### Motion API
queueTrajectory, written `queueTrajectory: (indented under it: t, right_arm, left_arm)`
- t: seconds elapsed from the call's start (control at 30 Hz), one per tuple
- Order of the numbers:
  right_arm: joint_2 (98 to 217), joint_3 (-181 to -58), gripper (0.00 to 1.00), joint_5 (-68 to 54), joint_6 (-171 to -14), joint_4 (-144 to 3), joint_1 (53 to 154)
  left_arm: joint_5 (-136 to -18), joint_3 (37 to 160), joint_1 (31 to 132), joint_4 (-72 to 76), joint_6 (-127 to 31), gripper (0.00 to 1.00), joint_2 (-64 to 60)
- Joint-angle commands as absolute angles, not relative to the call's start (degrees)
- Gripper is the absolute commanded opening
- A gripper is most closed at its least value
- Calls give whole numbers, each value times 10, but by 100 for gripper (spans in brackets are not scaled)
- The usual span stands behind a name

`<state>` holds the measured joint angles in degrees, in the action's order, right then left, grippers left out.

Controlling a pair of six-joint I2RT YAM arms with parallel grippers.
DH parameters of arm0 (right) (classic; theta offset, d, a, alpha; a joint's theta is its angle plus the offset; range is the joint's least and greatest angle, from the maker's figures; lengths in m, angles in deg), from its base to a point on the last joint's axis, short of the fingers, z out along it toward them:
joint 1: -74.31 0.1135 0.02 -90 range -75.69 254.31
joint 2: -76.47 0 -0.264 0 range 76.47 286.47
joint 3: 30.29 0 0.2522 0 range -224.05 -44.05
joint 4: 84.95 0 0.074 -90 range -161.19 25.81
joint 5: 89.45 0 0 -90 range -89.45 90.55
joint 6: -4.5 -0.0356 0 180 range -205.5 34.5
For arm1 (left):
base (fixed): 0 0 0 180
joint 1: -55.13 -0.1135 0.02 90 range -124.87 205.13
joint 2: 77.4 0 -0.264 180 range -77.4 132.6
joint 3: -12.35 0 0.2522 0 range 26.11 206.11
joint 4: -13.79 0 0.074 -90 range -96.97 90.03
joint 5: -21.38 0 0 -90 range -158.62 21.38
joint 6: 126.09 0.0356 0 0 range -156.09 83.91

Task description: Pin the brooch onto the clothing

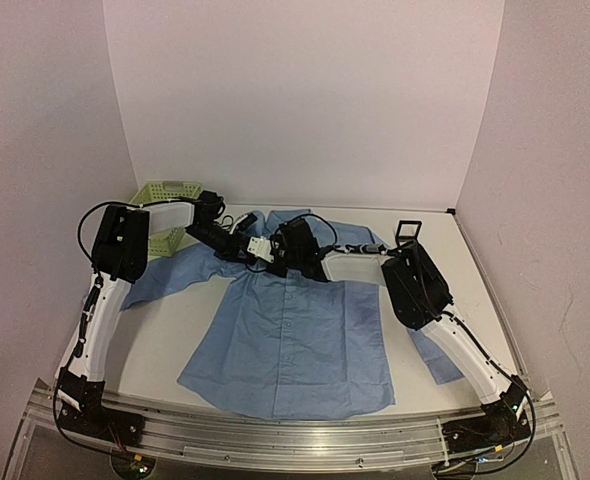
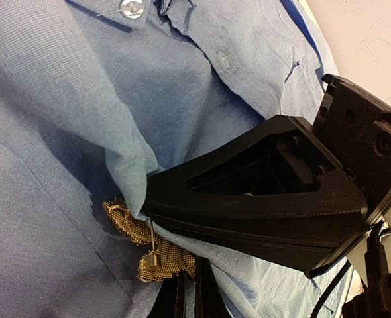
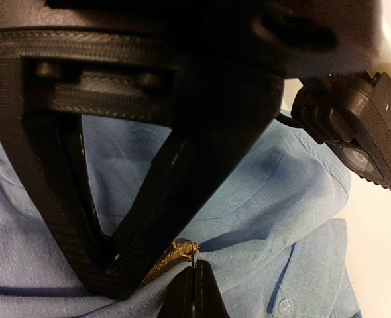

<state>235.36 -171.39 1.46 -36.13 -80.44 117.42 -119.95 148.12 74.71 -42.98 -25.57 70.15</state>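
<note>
Progress: I judge the pinning begun but not finished. I can't see the clasp fastened through the cloth.
Brooch (image 2: 157, 255): lies against a raised fold of the clothing (image 1: 290, 340), just below the collar.
Left end effector (image 2: 187, 285): fingers together, clamped on the brooch.
Right end effector (image 3: 195, 281): pinched on that fold, lifting it.
Arms: both reach inward over the worktop (image 1: 165, 340), wrists meeting tip to tip above the shirt's chest.

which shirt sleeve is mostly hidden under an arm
The sleeve under the right arm: the arm lies across it, only its lower end showing. The other sleeve lies in plain view by the green basket.
</note>
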Motion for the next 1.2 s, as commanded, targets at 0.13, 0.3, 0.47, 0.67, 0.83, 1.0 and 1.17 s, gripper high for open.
queueTrajectory:
  t: [0.13,0.3,0.47,0.67,0.83,1.0,1.17]
  right_arm:
    - [2349,-1670,0,-14,-340,-800,1187]
    - [2346,-1646,0,0,-333,-798,1187]
    - [2351,-1647,0,-4,-335,-797,1187]
    - [2353,-1647,0,-2,-338,-796,1187]
    - [2353,-1646,0,-2,-337,-794,1187]
    - [2351,-1644,0,-3,-336,-793,1187]
    - [2349,-1643,0,-1,-329,-792,1187]
  left_arm:
    - [-1375,1477,799,-449,-189,0,641]
    - [-1390,1481,790,-477,-163,22,640]
    - [-1364,1472,766,-477,-166,35,633]
    - [-1360,1501,731,-502,-173,41,639]
    - [-1331,1523,724,-611,-61,43,626]
    - [-1318,1523,703,-610,-103,43,628]
    - [-1213,1521,696,-501,-308,36,645]
